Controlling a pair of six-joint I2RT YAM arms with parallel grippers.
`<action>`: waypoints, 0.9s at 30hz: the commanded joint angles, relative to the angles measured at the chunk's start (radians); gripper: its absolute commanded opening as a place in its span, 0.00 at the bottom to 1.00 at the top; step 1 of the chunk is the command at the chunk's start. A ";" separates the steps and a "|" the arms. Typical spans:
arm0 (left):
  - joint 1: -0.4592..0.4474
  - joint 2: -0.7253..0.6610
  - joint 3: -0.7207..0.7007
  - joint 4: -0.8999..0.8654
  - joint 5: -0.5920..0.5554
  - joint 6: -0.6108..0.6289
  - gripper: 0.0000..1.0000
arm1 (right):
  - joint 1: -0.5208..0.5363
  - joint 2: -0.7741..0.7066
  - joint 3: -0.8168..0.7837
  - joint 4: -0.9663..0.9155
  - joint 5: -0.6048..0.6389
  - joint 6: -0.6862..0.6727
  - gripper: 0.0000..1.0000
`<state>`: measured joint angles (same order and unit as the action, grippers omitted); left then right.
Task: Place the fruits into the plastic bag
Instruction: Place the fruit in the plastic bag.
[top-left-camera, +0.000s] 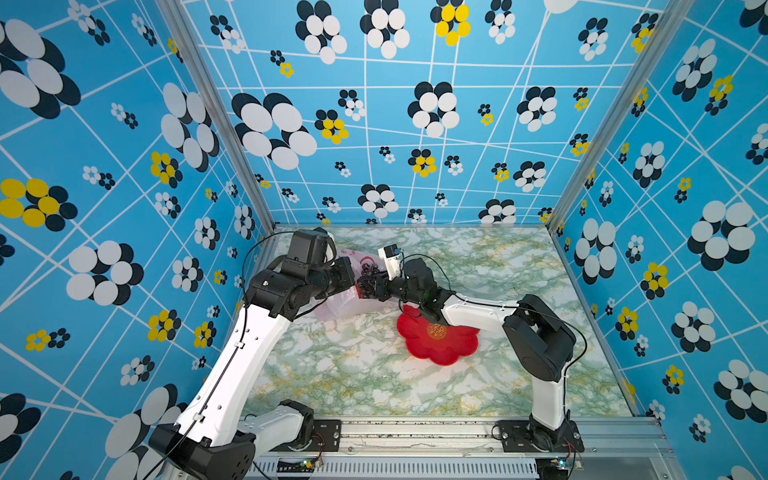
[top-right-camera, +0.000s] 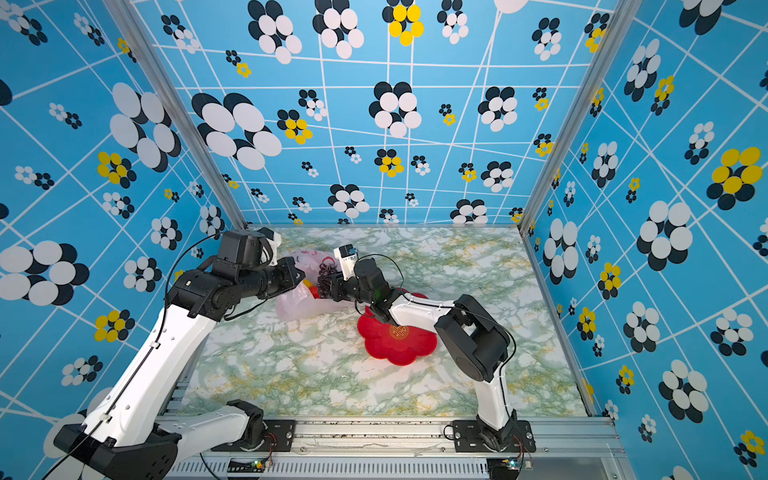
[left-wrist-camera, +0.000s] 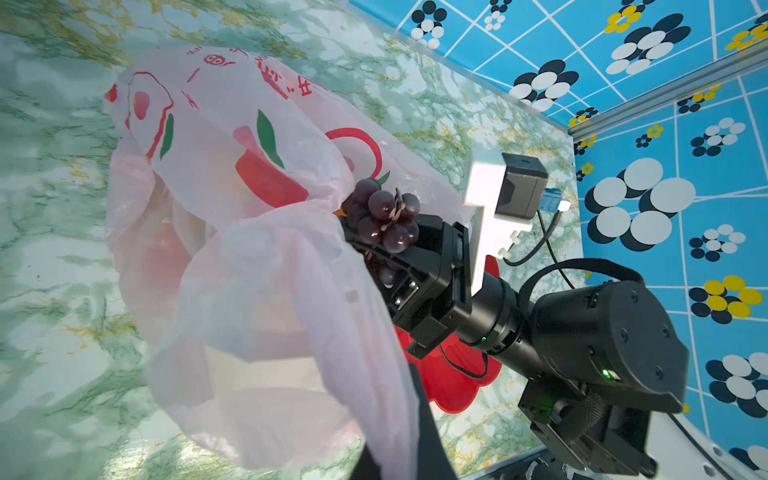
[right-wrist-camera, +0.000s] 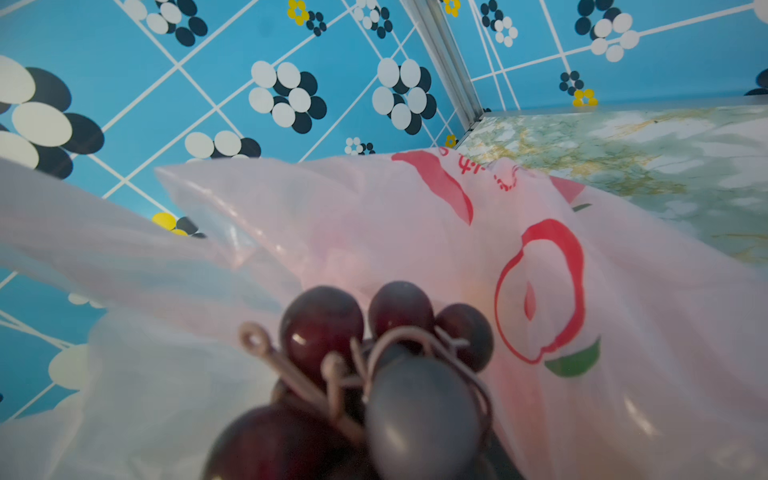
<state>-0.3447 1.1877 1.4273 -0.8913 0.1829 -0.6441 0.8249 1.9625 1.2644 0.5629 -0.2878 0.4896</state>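
The bag (left-wrist-camera: 232, 166) lay on the bench (top-left-camera: 353, 374) toward the far left corner, its mouth turned toward the dish (top-left-camera: 440, 340) and raised off the surface. The left hand (top-left-camera: 349, 272) was closed, with the bag's thin film gathered up to it; in the left wrist view the film draped over one of its dark fingers (left-wrist-camera: 419, 415). The right hand (left-wrist-camera: 374, 249) reached in from the dish side, its jaws narrowly parted and opening around the grapes (left-wrist-camera: 384, 216). The bunch sat right at the bag's mouth, touching the film, partly past the rim and partly outside. In the right wrist view the grapes (right-wrist-camera: 374, 374) filled the near foreground, with the bag (right-wrist-camera: 374, 216) spread behind and around them. In a top view, a yellow fruit (top-right-camera: 308, 284) and something red beside it showed through the mouth between the two hands. Other shapes inside the bag were too blurred by the film to name. The dish rested on the bench just beside the bag, under the right arm's wrist.
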 joint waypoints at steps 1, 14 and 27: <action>0.008 0.002 0.012 0.068 0.086 -0.012 0.01 | 0.013 -0.038 0.029 -0.101 -0.126 -0.066 0.34; 0.008 -0.054 -0.065 0.151 0.180 -0.038 0.02 | 0.014 0.074 0.262 -0.492 -0.131 -0.117 0.35; -0.033 -0.064 -0.077 0.144 0.162 -0.018 0.02 | 0.014 0.158 0.535 -0.863 -0.030 -0.077 0.39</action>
<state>-0.3626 1.1229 1.3418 -0.7624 0.3408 -0.6727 0.8341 2.0998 1.7473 -0.1894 -0.3523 0.3973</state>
